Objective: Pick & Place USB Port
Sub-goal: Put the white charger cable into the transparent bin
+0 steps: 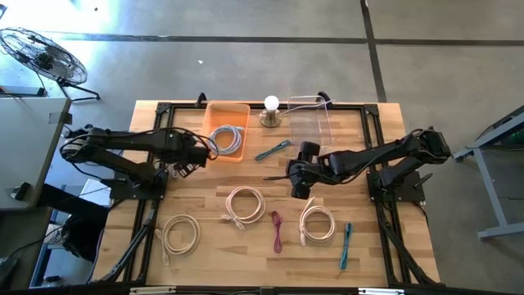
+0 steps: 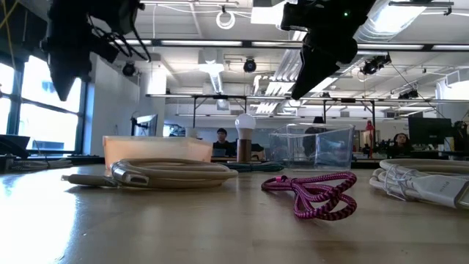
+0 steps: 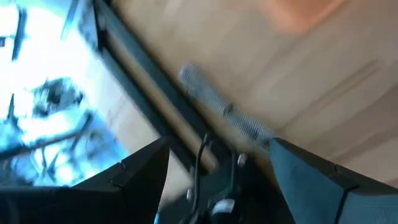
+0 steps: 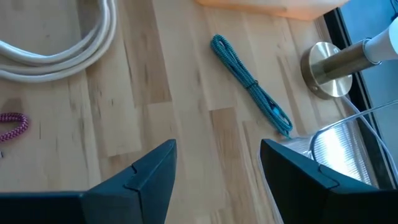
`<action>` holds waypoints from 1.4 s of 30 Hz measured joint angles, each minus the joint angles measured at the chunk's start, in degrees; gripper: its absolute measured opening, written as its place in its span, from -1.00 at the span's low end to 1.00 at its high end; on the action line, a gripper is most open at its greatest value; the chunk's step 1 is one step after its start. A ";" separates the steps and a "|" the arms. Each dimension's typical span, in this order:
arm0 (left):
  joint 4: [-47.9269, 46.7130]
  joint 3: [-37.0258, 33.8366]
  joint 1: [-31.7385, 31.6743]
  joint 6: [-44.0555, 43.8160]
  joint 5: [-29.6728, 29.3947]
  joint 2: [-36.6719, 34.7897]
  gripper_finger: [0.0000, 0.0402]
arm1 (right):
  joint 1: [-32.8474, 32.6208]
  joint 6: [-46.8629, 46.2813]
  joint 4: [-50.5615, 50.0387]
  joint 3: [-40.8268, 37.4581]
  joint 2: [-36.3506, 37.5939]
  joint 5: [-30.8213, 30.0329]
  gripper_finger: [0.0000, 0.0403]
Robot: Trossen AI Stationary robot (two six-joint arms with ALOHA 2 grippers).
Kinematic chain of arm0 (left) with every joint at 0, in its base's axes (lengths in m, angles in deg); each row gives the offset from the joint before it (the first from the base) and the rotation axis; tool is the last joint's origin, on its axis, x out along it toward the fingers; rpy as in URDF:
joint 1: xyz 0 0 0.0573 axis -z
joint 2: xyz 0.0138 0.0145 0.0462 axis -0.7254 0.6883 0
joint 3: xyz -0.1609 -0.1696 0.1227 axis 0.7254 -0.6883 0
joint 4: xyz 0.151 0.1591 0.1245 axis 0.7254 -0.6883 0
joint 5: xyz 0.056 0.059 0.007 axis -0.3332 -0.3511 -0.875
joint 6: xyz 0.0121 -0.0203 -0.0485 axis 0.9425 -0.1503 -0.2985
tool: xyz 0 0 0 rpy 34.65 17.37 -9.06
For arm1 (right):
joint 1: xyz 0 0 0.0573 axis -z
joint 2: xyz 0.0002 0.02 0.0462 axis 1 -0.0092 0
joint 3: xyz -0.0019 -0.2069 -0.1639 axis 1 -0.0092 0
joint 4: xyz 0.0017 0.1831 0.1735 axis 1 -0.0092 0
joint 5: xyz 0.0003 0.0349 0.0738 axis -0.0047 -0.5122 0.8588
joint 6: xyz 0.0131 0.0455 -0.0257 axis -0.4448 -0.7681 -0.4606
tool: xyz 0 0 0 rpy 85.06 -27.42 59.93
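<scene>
Several coiled cables lie on the wooden table: white ones (image 1: pixel 246 205) (image 1: pixel 180 233) (image 1: pixel 317 223), a magenta one (image 1: pixel 277 231) and two teal ones (image 1: pixel 273 149) (image 1: pixel 346 246). A grey-white coil (image 1: pixel 227 139) rests inside the orange bin (image 1: pixel 214 111). My left gripper (image 1: pixel 187 166) hangs open above the table's left side, just near of the orange bin, with nothing between its fingers (image 3: pixel 217 149). My right gripper (image 1: pixel 296 184) is open over the table's middle. It points down at bare wood, with the teal cable (image 4: pixel 249 84) ahead of it.
A clear plastic bin (image 1: pixel 309 115) and a small lamp with a round bulb (image 1: pixel 271 111) stand at the far edge. The black frame rail (image 3: pixel 143 68) runs under my left gripper, with a grey braided strand (image 3: pixel 224 112) beside it. Bare wood lies between the coils.
</scene>
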 joint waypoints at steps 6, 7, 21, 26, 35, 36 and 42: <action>3.01 -5.59 0.00 -2.82 3.36 0.54 0.37 | -0.56 0.84 -0.16 0.00 0.00 -0.09 0.11; 3.68 -6.43 0.00 -3.63 3.84 0.63 0.37 | -0.56 1.09 -0.07 0.00 -0.02 -0.10 0.11; 15.01 -14.49 0.00 -5.29 5.52 0.56 0.37 | -0.64 1.05 -0.04 0.00 -0.01 0.52 0.11; 14.88 -14.38 0.00 -6.91 4.15 1.22 0.37 | -1.30 1.03 0.17 0.00 -0.02 0.33 0.11; 14.76 -14.33 0.00 -6.97 4.16 6.72 0.37 | -3.40 0.46 0.24 0.00 -0.02 0.27 0.11; 14.64 -14.33 0.00 -6.97 4.17 7.51 0.37 | -3.66 0.46 0.24 0.00 -0.02 0.13 0.12; 14.93 -14.33 0.00 -6.95 4.49 10.97 0.37 | -4.76 0.02 0.19 0.00 -0.02 0.11 0.12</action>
